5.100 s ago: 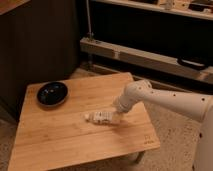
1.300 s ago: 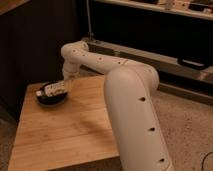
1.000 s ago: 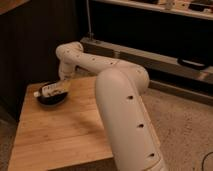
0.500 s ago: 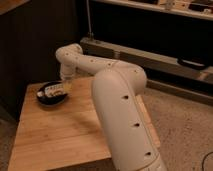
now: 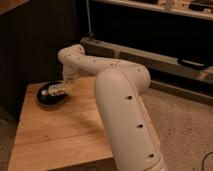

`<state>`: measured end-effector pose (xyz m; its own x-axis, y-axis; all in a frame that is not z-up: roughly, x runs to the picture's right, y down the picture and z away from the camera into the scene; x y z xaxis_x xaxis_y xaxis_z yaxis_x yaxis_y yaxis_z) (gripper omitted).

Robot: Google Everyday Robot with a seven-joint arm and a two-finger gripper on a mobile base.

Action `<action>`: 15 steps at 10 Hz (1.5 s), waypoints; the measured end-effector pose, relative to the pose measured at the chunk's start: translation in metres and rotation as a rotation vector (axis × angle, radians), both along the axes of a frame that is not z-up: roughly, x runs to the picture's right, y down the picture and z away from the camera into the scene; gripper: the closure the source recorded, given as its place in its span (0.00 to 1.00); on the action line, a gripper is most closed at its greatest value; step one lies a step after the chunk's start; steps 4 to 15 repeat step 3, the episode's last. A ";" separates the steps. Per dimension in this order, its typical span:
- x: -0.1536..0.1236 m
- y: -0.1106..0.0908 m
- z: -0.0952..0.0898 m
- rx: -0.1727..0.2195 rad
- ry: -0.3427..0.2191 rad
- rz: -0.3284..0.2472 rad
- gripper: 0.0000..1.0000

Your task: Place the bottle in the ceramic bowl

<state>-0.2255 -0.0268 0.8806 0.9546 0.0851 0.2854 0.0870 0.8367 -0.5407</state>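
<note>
The black ceramic bowl (image 5: 46, 96) sits at the far left corner of the wooden table (image 5: 60, 135). The whitish bottle (image 5: 53, 91) lies across the bowl's right half, its white cap pointing left. My gripper (image 5: 62, 88) is at the bowl's right rim, right at the bottle's near end. My white arm (image 5: 120, 100) reaches to it from the lower right and fills the middle of the view.
A dark cabinet wall (image 5: 35, 45) stands behind the table. A low metal shelf rail (image 5: 165, 60) runs along the back right. Speckled floor (image 5: 190, 130) lies to the right of the table.
Since five seconds ago the bottle has gone from the table's middle to the bowl. Over the last second the gripper has stayed at the bowl and the arm's bulk has stayed in about the same place.
</note>
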 end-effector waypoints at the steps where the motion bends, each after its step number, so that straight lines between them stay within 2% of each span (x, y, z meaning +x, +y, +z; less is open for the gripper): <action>1: -0.002 0.000 0.000 0.000 -0.002 -0.002 0.22; 15: -0.003 0.001 0.000 0.000 -0.002 -0.003 0.22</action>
